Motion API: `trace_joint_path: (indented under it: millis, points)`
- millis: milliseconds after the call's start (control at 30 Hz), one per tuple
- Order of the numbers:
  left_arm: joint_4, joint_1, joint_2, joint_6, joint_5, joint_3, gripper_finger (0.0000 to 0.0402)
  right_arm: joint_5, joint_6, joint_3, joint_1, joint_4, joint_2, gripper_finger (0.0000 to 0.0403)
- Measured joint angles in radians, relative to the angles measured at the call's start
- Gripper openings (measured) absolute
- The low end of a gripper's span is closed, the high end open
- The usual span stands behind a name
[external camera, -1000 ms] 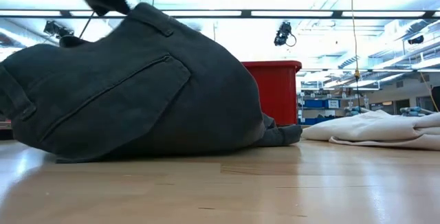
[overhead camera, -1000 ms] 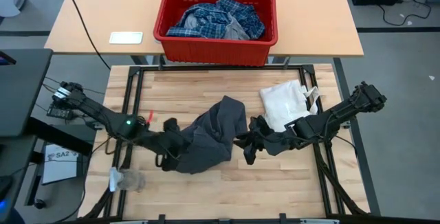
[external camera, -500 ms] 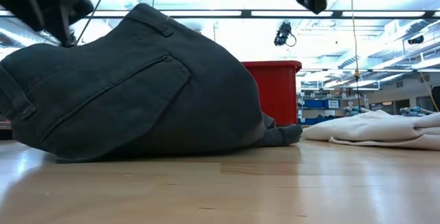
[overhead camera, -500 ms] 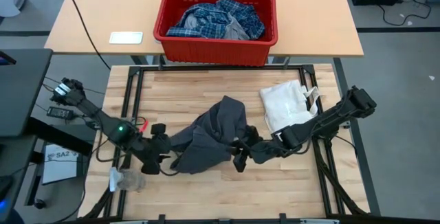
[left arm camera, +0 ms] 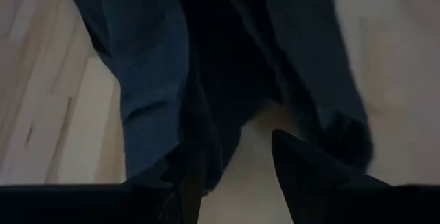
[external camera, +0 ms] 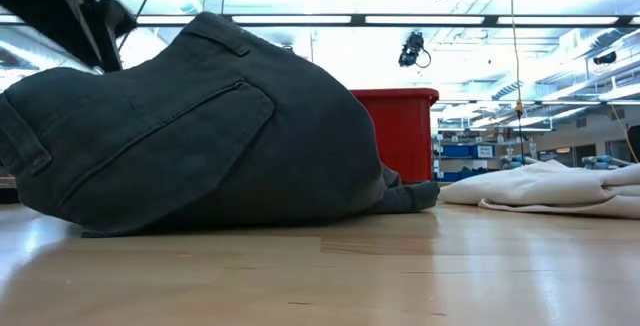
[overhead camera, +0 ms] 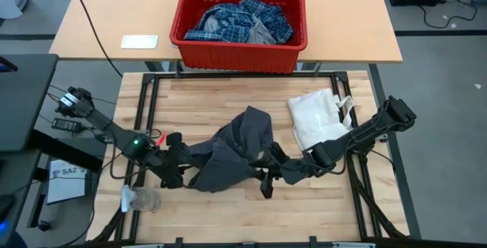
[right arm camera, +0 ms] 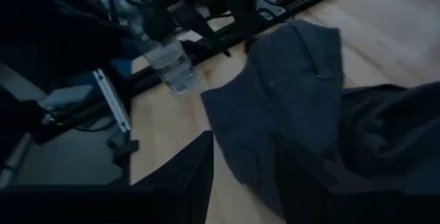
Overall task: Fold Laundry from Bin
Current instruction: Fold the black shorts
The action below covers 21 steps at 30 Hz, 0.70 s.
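High view: left gripper and right gripper, both with fingers parted and holding nothing, flank the dark grey trousers lying crumpled and unfolded mid-table; the bin beyond holds the plaid shirt and a light grey piece. Low view: the trousers form an unflattened heap, so folding appears barely begun. Wrist views: spread fingers sit just beside the cloth, none gripped.

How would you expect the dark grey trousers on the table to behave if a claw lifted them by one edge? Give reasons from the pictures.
The dark grey trousers would probably flop and hang, since they already lie in soft, rumpled folds. The cloth looks thick, with stitched seams and a pocket, so they are likely fairly heavy for cloth. Pushed, they would probably bunch up rather than slide whole.
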Motion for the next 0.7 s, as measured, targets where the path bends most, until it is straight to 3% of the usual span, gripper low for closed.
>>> trace_joint_path:
  millis: [200,533,700]
  points:
    - [-0.061,-0.006,-0.001,0.113,-0.016,0.061,0.0179,0.060,-0.118,0.000,0.013,0.000,0.000,0.0154]
    - [-0.079,0.002,0.001,0.129,-0.059,-0.066,0.0329,0.065,-0.203,0.000,0.013,0.001,0.000,0.0237]
    - [-0.001,0.043,0.001,0.153,-0.071,-0.146,0.0341,0.079,-0.226,0.000,0.010,-0.003,0.000,0.0267]
